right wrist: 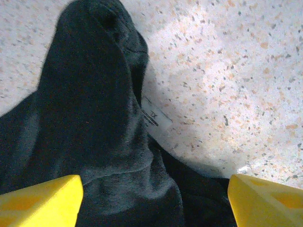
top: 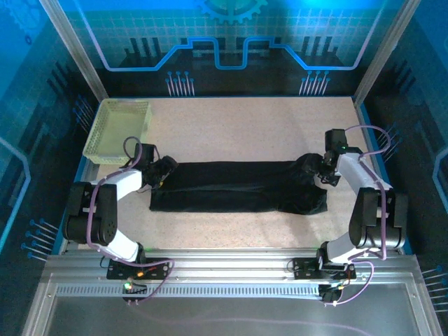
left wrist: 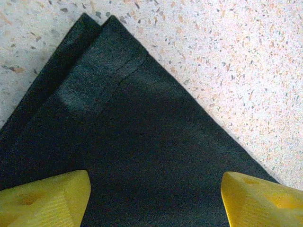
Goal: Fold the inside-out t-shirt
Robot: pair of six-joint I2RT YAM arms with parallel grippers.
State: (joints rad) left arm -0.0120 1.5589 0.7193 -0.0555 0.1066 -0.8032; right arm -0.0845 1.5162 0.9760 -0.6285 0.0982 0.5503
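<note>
Speckled beige tabletop (top: 245, 119) fills the cell in the overhead view, with a pale mesh basket (top: 115, 129) at upper left, apart from the work. Just right of it, the left gripper (top: 162, 173) sits at the left end of the inside-out t-shirt (top: 231, 185), which lies as a long dark band across the middle of the frame. My left wrist camera shows its yellow fingers (left wrist: 45, 201) spread wide over a flat, layered corner with a stitched hem, clamped on nothing. At the right end, the right gripper (top: 323, 171) hovers over a bunched hump of cloth, its fingers (right wrist: 265, 203) also wide apart, a white tag (right wrist: 154, 116) peeking out beside the hump. I judge the lengthwise fold done, while the right end needs smoothing and the crosswise folds remain. Black on black hides the layer count and the sleeves, and both sets of fingertips are cut off at the bottom edge, so I cannot tell whether they touch the fabric.
</note>
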